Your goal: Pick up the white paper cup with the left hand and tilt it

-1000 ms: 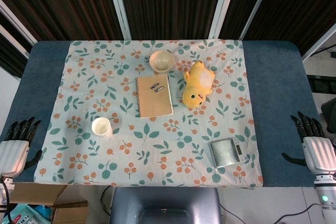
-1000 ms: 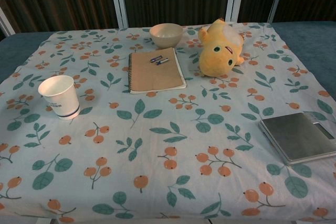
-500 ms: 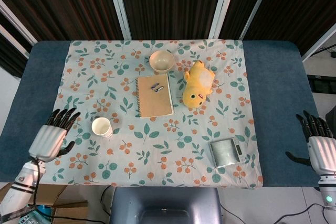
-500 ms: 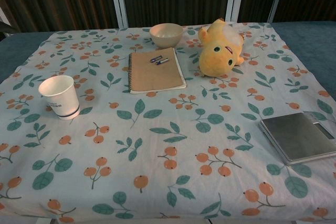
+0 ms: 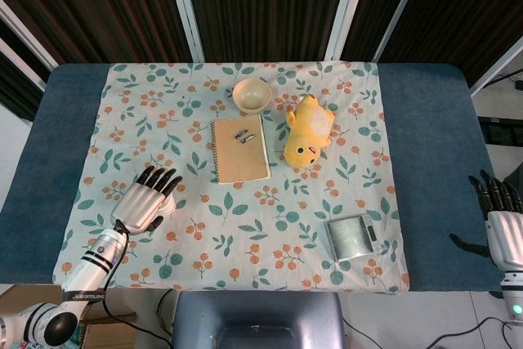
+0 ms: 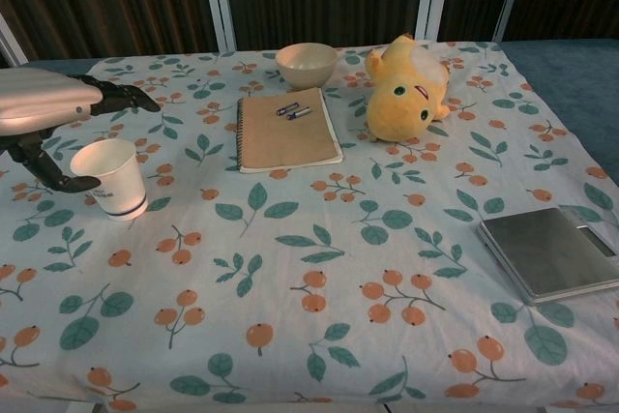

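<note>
Cup (image 6: 111, 177) — upright on tabletop (image 5: 425, 120), dark band, print unreadable; partly hidden from head view beneath my left hand (image 5: 147, 203), fingers spread, holding nothing. Right hand (image 5: 504, 230) — splayed, partly cropped.

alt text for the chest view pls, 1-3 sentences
The left hand hovers open just above a white paper cup standing upright on a floral tablecloth, not yet gripping it. Further back lie a notebook with two small batteries on it, a bowl and a yellow plush toy; a scale sits at the right.
</note>
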`<move>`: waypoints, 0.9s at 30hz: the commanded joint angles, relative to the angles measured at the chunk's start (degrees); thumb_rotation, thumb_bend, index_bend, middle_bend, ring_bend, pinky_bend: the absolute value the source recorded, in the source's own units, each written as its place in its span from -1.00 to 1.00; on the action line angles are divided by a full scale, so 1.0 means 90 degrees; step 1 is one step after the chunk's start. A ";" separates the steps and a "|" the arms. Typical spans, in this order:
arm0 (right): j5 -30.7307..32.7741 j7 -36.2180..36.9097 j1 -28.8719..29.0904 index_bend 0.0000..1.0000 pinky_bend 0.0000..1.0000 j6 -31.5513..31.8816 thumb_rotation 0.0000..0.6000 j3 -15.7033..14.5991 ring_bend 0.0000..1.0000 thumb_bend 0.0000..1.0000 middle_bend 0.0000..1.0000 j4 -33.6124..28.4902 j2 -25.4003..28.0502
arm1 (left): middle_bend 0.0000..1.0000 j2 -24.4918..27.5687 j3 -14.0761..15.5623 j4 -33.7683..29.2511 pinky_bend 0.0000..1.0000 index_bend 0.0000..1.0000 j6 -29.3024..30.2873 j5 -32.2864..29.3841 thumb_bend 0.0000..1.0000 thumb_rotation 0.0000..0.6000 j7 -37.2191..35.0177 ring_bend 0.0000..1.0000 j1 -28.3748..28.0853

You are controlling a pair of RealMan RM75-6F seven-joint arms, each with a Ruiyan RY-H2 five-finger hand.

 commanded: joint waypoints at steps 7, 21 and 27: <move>0.0170 -0.0197 -0.0021 -1.00 -1.00 0.0078 1.00 0.0092 -1.00 -0.79 -1.00 0.0098 -0.0122 | -1.00 -0.0228 0.0436 0.0207 -1.00 -1.00 -0.0102 -0.1635 -0.38 1.00 0.1115 -1.00 -0.0779; 0.0262 -0.0339 0.0000 -1.00 -1.00 -0.0056 1.00 0.0078 -1.00 -0.79 -1.00 0.0072 -0.0155 | -1.00 -0.0435 0.0851 0.0378 -1.00 -1.00 0.0508 -0.2064 -0.31 1.00 0.1768 -1.00 -0.1222; 0.0298 -0.0329 0.0005 -1.00 -1.00 -0.0125 1.00 0.0066 -1.00 -0.79 -1.00 0.0074 -0.0150 | -0.90 -0.0498 0.0954 0.0367 -1.00 -0.94 0.0652 -0.2141 -0.31 1.00 0.1823 -1.00 -0.1315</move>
